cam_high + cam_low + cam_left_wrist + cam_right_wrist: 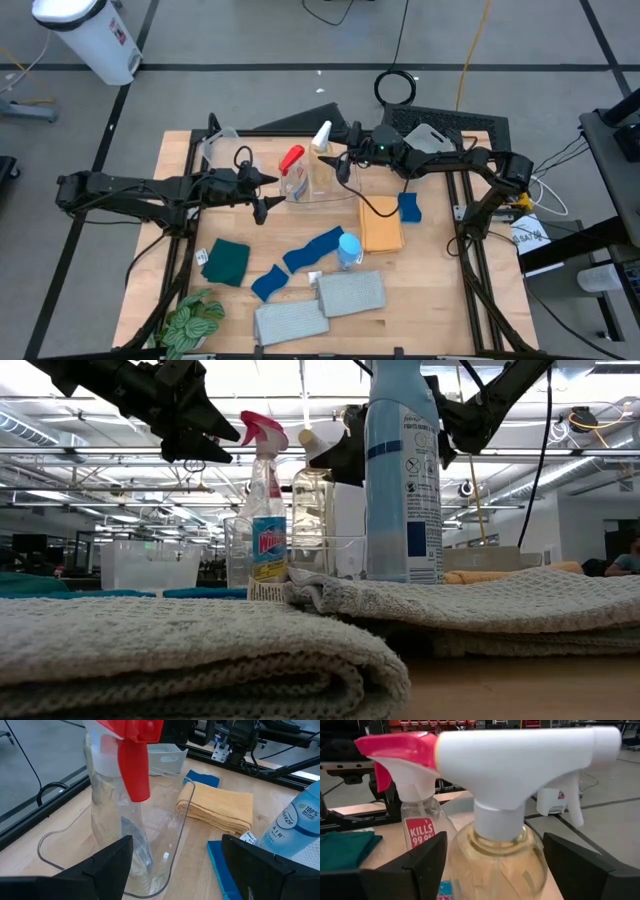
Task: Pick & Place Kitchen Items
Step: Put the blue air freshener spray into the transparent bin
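— What's nearest us on the surface (420, 300)?
— Two grey towels (320, 307), the blue-capped bottle (348, 250) behind them.
— And the spray bottles?
— Red-trigger bottle (292, 172) and white-trigger bottle (322, 152) stand in the clear tub (318, 186), towards twelve o'clock.
— The arms?
— Left gripper (266, 193) at nine o'clock of the tub, jaws wide, empty. Right gripper (343, 151) at the white trigger, jaws spread, not gripping.

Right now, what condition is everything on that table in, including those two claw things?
Red-trigger bottle: upright in clear tub.
White-trigger bottle: upright in the tub.
Blue-capped bottle: upright on table.
Grey towels: folded.
Left gripper: open, empty.
Right gripper: open around white-trigger bottle.
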{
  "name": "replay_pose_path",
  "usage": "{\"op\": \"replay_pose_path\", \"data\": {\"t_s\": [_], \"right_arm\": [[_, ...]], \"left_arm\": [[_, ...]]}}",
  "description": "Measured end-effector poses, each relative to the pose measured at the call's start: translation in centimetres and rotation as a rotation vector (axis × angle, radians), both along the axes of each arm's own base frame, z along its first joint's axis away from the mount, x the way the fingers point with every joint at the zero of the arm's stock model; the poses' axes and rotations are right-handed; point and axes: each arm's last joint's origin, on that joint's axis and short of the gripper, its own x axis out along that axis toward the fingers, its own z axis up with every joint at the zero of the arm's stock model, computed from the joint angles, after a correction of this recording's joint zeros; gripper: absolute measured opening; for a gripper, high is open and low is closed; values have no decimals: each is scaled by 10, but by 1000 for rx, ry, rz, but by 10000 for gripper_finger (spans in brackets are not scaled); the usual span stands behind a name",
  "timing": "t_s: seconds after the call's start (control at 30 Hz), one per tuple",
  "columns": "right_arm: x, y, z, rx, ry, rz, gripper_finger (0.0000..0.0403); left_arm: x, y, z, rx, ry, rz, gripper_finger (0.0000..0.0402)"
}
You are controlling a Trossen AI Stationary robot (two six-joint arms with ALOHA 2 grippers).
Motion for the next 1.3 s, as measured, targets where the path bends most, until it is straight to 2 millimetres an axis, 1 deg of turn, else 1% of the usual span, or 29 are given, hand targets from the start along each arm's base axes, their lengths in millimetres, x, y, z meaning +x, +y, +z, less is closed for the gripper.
{"op": "replay_pose_path", "data": {"t_s": [0.4,0.57,0.93,1.07,1.3], "right_arm": [[0,0,0,-21,4,2,293],[-3,1,6,-21,1,2,293],[-20,9,21,24,93,3,293],[-28,18,28,43,136,19,293],[-38,50,43,60,203,103,293]], "left_arm": [[0,0,0,0,0,0,308],[0,0,0,0,0,0,308],[0,0,0,0,0,0,308],[0,0,0,0,0,0,308],[0,0,0,0,0,0,308]]}}
